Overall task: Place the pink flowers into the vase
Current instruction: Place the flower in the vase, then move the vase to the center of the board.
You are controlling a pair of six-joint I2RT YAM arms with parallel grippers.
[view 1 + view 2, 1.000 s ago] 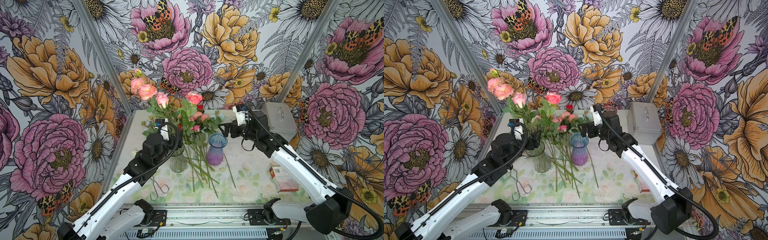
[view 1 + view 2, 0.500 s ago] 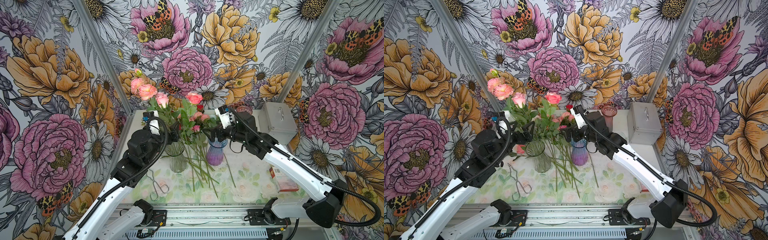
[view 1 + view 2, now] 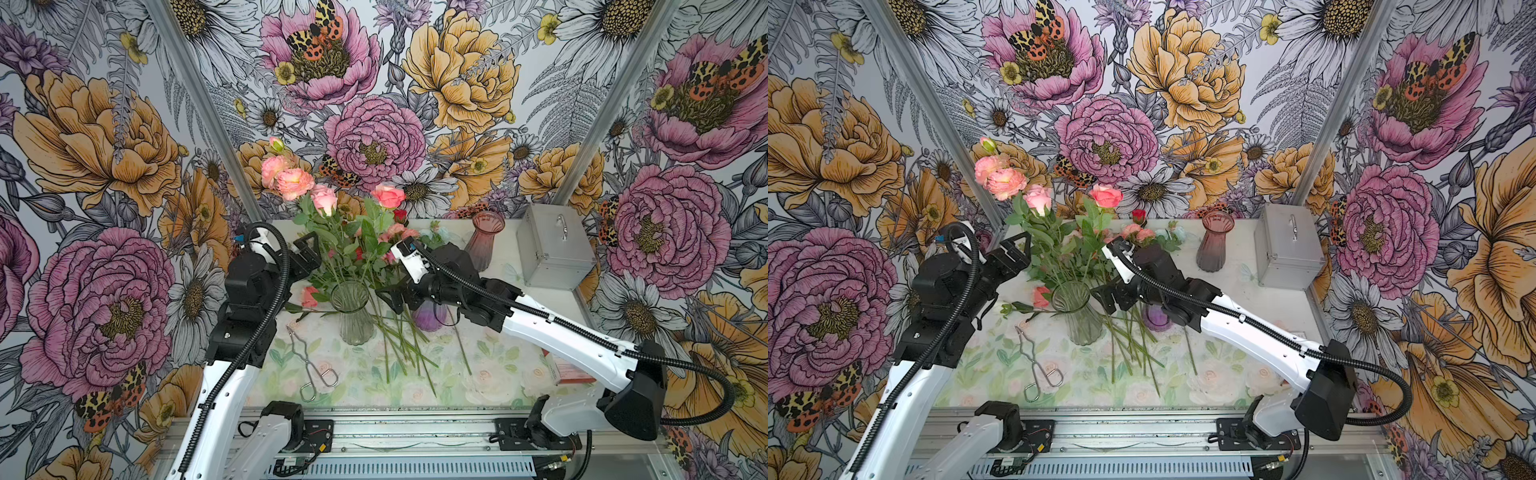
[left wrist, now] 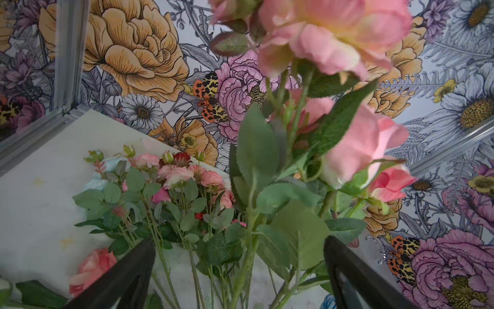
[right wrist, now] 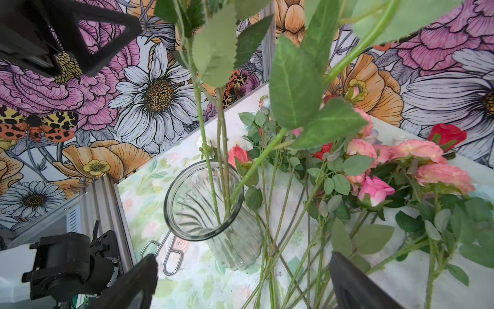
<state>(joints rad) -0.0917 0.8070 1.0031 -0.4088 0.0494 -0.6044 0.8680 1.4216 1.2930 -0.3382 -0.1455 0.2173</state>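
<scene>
- Several pink flowers (image 3: pixel 324 199) stand in the clear glass vase (image 3: pixel 351 311) at the centre of the frame in both top views. Their stems rest against its rim and their blooms rise toward the upper centre.
- More pink blooms lie in a loose heap (image 3: pixel 397 232) on the table (image 3: pixel 478 374), just right of the vase and behind it. A red rose (image 3: pixel 400 215) sits among them, and the green stems fan out toward the lower centre.
- A single pink rose (image 3: pixel 308 296) lies flat on the table just left of the vase.
- The left gripper (image 3: pixel 309 255), left of centre, hovers beside the bouquet's leaves with its jaws spread wide, gripping nothing.
- The right gripper (image 3: pixel 388 298), just right of the vase's mouth, is likewise released. Its jaws are wide apart above the loose stems and hold nothing.
- A purple vase (image 3: pixel 428 320) sits partly hidden beneath the right arm.
- A dusky pink vase (image 3: pixel 484 241) and a metal case (image 3: pixel 555 249) stand at the table's upper right.
- Metal tongs (image 3: pixel 313 368) lie to the lower left of the clear vase.
</scene>
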